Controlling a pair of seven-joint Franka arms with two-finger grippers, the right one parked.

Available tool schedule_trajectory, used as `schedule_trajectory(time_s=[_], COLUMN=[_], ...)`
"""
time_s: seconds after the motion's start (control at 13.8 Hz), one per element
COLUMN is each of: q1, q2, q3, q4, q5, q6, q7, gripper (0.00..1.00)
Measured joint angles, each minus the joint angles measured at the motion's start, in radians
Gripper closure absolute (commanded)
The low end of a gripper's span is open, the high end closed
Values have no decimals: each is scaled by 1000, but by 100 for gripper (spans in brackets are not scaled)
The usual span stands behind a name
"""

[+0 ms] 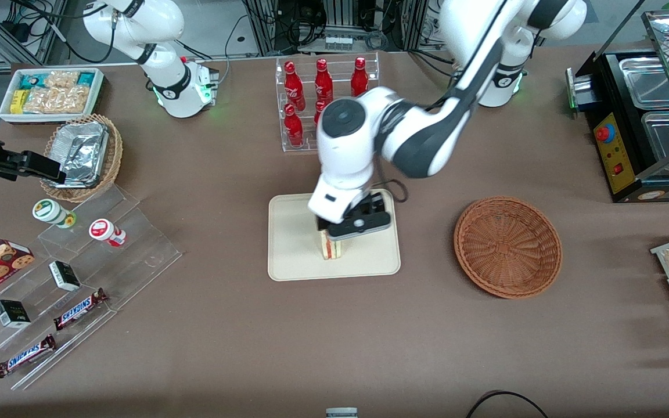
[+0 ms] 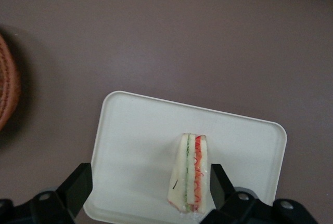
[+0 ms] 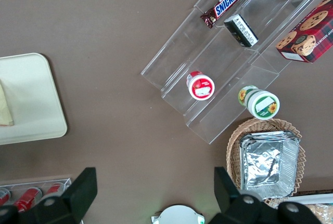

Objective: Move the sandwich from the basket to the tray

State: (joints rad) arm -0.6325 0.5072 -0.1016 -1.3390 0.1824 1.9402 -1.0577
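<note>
Gripper: I see the left gripper (image 2: pixel 145 193) spread wide over the tray (image 1: pixel 294 255), holding nothing — one finger (image 2: pixel 221 185) just beside the sandwich (image 2: pixel 190 174).
Sandwich: standing on its edge on the tray, roughly in the middle.
Basket: the reddish wicker basket (image 1: pixel 507 246) sits empty, toward the working arm's end.
Next: I'd lift straight up — any sideways drift risks tipping the wedge.

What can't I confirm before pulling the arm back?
- Left wrist view: the frame edge cuts off the gripper's open fingers; whether one touches the sandwich is unclear.
- Front view: the gripper hides most of the sandwich.
</note>
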Motion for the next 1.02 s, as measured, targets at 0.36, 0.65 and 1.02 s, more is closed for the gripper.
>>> schedule_trajectory(time_s=[0.36,0.65,1.02], q1=[206,361,539], q2=[-280,-401,-470], q3=[5,6,8], q4=[-194,-222,-229], q5=[-96,-140,-171], q6=[-113,-257,-369], q7=[244,503,817], gripper=[0,0,0])
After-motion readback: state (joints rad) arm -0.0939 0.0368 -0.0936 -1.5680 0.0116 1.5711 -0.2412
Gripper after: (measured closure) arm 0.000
